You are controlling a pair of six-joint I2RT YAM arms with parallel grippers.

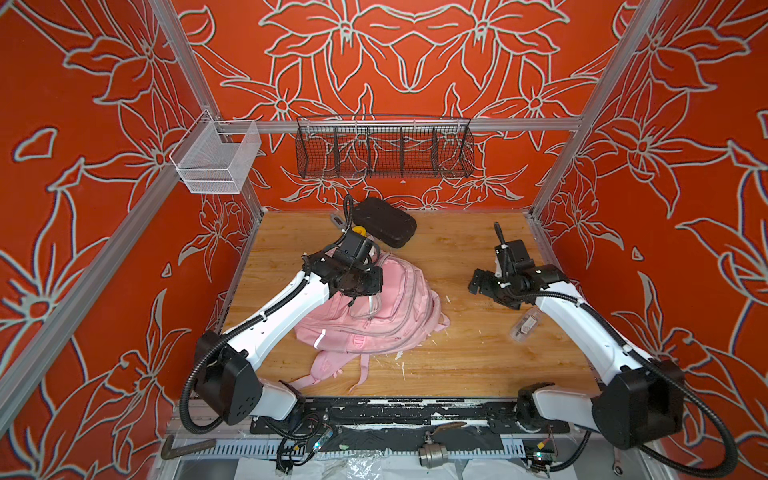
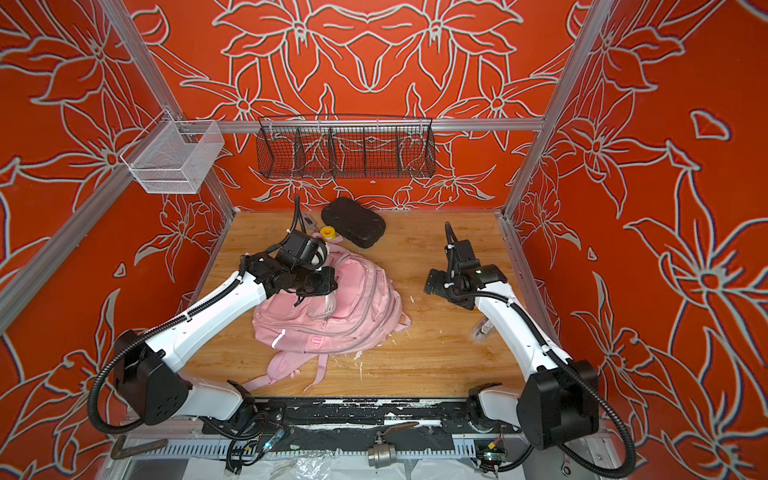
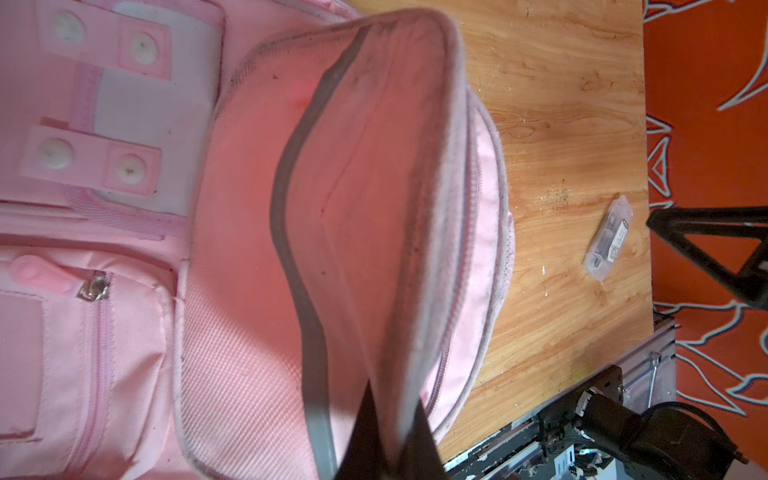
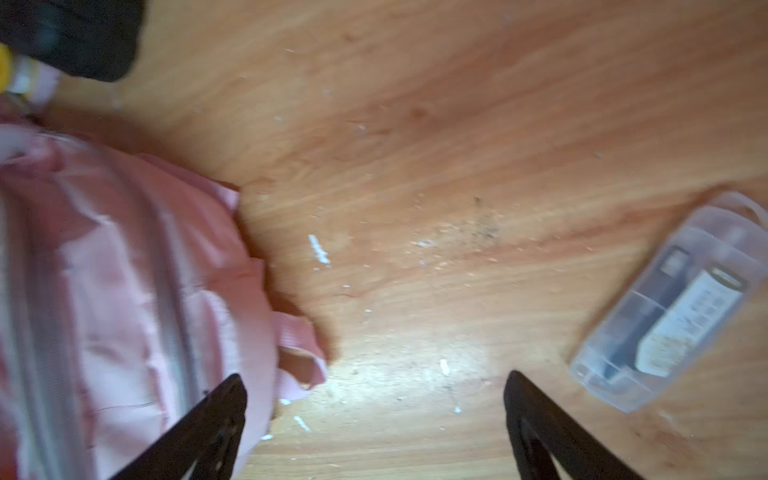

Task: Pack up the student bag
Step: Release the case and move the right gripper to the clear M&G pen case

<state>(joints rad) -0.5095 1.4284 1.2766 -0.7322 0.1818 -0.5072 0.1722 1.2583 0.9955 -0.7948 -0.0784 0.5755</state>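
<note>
Left gripper point(image 3: 392, 401) clamped on student bag point(image 3: 249, 249) flap; right gripper point(image 4: 374, 376) spread wide, empty, clear case point(image 4: 665, 316) near it.

student bag point(image 3: 249, 374): woven cloth, matt | table point(image 4: 457, 124): smooth wood, slight sheen | small box point(image 4: 665, 311): clear glossy plastic

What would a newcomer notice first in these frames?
The pale pink student bag lies slumped mid-table, loud against the red floral walls, with the left pincer shut on the raised edge of an open pocket. The right pincer hangs wide open over the wooden table, right of the bag in both top views, with a small clear plastic case lying by that arm. A black hard case sits just behind the bag.
</note>
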